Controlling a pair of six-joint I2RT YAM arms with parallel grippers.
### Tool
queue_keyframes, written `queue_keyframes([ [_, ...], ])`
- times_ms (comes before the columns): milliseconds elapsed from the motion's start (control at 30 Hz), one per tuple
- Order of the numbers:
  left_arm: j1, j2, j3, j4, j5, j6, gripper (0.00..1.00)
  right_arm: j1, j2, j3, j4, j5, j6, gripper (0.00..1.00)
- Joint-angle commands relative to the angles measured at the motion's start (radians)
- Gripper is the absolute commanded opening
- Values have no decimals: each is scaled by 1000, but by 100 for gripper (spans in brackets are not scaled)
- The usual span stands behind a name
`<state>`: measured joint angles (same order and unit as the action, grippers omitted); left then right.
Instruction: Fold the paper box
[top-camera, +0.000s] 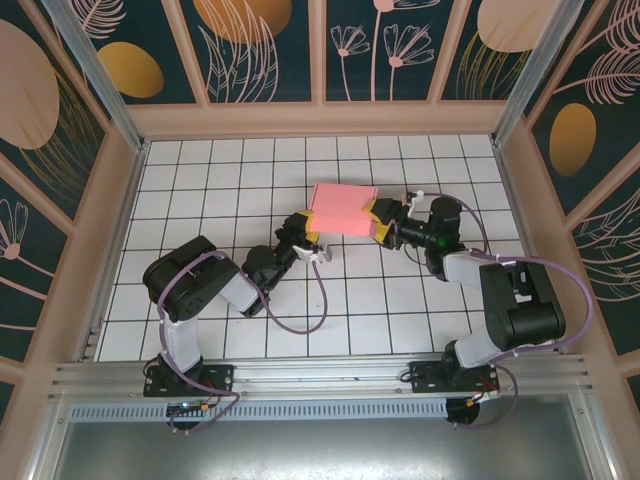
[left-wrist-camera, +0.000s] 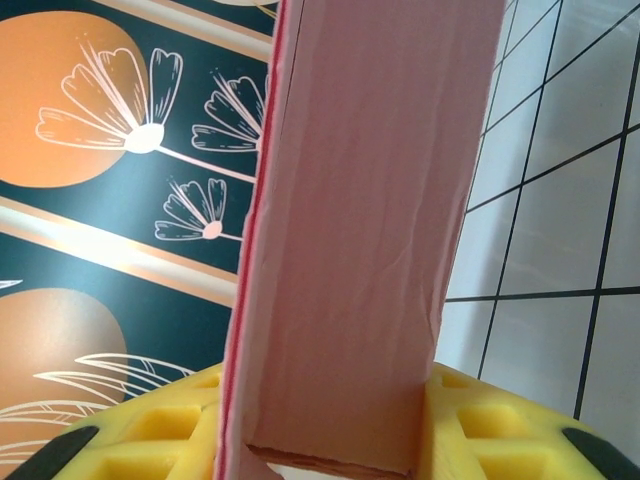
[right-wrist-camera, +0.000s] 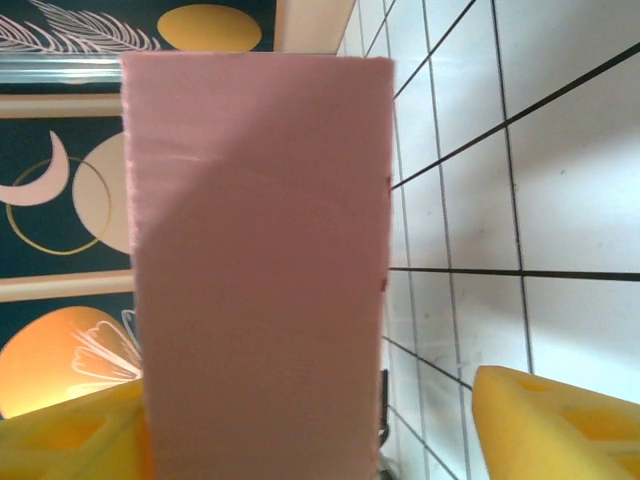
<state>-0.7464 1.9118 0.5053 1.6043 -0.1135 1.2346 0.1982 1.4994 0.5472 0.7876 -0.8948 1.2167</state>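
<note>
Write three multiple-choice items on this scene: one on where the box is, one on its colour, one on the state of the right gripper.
1. Where is the box?
A) in the far left corner
B) between the left gripper and the right gripper
C) at the near edge

2. What colour is the box?
A) white
B) blue
C) pink

3. How does the right gripper stand?
A) open, with one finger off the box
B) shut on the box
C) shut, away from the box

Answers:
1 B: the top view shows a gripper at each end of the box.
2 C: it is pink in all three views.
3 A: in the right wrist view, bare table shows between the box and one yellow finger.
</note>
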Motion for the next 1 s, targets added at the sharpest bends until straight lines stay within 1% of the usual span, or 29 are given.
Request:
queue_keyframes([
  [0, -5, -46, 12, 36, 5, -45, 32, -12, -74, 11, -88, 63, -93, 80],
  [100, -5, -81, 23, -87, -18, -89, 32, -44, -141, 16, -208, 121, -182, 84],
  [167, -5, -110, 39, -211, -35, -116, 33, -72, -198, 27, -322, 176, -264, 84],
  [233, -5, -135, 45, -296, -46, -152, 34, -92, -253, 32, -417, 230, -335, 84],
  [300, -3, -181, 61, -426, -36, -195, 34, -107, -301, 47, -499, 270, -409, 84],
  [367, 2, -250, 107, -654, 11, -252, 35, -113, -340, 82, -590, 312, -504, 84],
  [433, 13, -296, 160, -845, 68, -320, 35, -114, -366, 122, -672, 346, -607, 84],
  [533, 31, -339, 214, -1046, 129, -368, 35, -100, -402, 176, -779, 416, -792, 84],
  [667, 65, -363, 309, -1309, 210, -433, 35, -63, -452, 202, -831, 485, -990, 82],
  [800, 97, -402, 368, -1534, 323, -460, 36, 1, -484, 218, -860, 557, -1125, 82],
  [900, 117, -422, 386, -1655, 372, -503, 36, 47, -488, 227, -874, 572, -1180, 82],
  [967, 124, -437, 387, -1707, 380, -518, 35, 84, -483, 239, -897, 570, -1220, 82],
])
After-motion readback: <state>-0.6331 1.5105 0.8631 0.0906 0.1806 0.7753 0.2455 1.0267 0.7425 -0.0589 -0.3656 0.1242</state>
